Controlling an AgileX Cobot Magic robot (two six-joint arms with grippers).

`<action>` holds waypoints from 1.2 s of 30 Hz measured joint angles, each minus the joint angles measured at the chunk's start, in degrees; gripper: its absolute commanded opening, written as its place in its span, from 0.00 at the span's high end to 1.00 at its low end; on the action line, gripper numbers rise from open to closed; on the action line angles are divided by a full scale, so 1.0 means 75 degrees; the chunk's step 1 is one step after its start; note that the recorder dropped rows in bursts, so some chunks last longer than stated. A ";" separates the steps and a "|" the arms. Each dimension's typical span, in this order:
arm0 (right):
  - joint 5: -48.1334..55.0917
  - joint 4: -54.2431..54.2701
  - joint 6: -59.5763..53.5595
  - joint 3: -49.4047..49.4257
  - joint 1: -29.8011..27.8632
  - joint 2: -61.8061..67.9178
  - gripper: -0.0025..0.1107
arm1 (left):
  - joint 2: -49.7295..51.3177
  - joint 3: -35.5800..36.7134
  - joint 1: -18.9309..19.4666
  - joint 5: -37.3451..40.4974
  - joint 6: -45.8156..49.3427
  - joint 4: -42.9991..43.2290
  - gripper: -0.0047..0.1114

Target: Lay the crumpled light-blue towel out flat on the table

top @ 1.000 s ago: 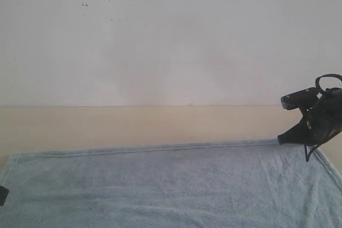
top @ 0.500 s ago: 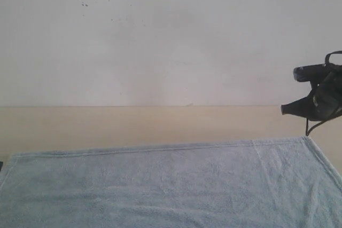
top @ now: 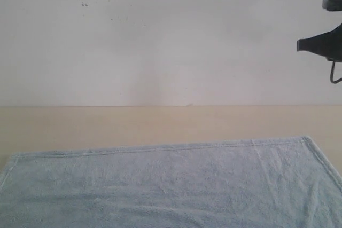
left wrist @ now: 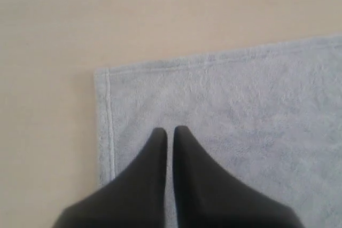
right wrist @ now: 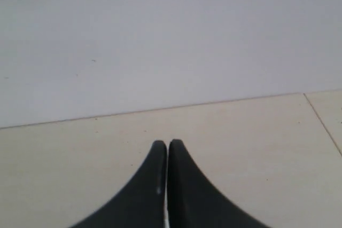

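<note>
Your towel (top: 160, 185) lay flat and smooth on the table (top: 133, 124), with its stitched hem (top: 160, 147) running straight along the far edge between two squared corners. Bare cream tabletop stretched beyond it to a plain white wall (top: 171, 41) marked by a few dark specks (top: 84, 4). Your left gripper (left wrist: 170, 130) sat over the towel near one corner, jaws clenched together on nothing. Your right gripper (right wrist: 166, 143), likewise clenched and empty, hung high before the wall, well clear of the cloth.
</note>
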 measured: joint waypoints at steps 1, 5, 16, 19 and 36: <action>-0.0178 0.0038 -0.0024 0.0253 0.0000 -0.0277 0.98 | -0.0176 0.0000 0.0000 0.0000 0.0000 -0.0048 0.93; -0.1029 0.0120 -0.0057 0.1370 0.0000 -0.1360 0.98 | -0.0862 0.0000 0.0000 0.0032 0.0000 -0.0190 0.93; -0.4604 0.0249 0.0277 0.5230 0.0000 -0.4301 0.98 | -0.3513 0.1109 0.0000 0.0136 -0.0038 -0.0190 0.93; -0.5346 0.0249 0.0515 0.6017 0.0000 -0.4994 0.98 | -0.4308 0.1470 0.0000 0.0268 -0.0193 -0.0232 0.93; -0.6368 -0.0144 0.1892 0.9205 0.0000 -0.8884 0.98 | -0.7105 0.1829 0.0000 0.1224 -0.0299 -0.0470 0.93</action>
